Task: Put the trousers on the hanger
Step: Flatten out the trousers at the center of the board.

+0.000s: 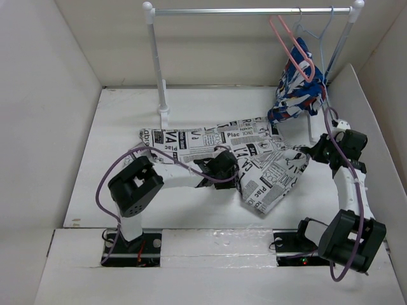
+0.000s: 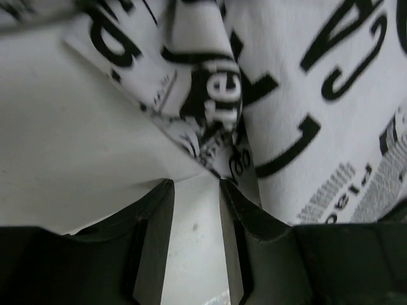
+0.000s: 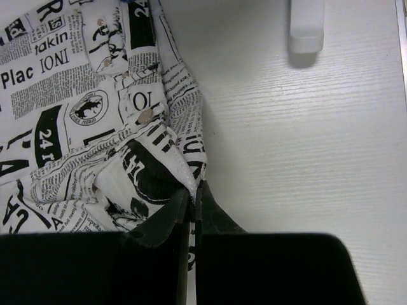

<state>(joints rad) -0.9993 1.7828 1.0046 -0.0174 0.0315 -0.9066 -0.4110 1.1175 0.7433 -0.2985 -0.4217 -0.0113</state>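
Lying crumpled on the table (image 1: 127,121), the trousers (image 1: 254,159) stretch between both arms, well apart from the pink hanger (image 1: 289,51) up on the rail (image 1: 254,11). The right gripper (image 3: 193,190) is clenched on a fold at the waist edge (buttons just beside it). The left gripper (image 2: 196,183) is released, with a fabric fold just ahead of its tips. Judgement: the left should push further onto that fold before closing, so both lift evenly.

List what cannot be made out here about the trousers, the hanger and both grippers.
- Both wrist views: the hanger, out of frame.
- Top view: fingertips of the left gripper, covered by its own wrist.
- Right wrist view: how deep the trousers sit in the right gripper, hidden by its fingers.
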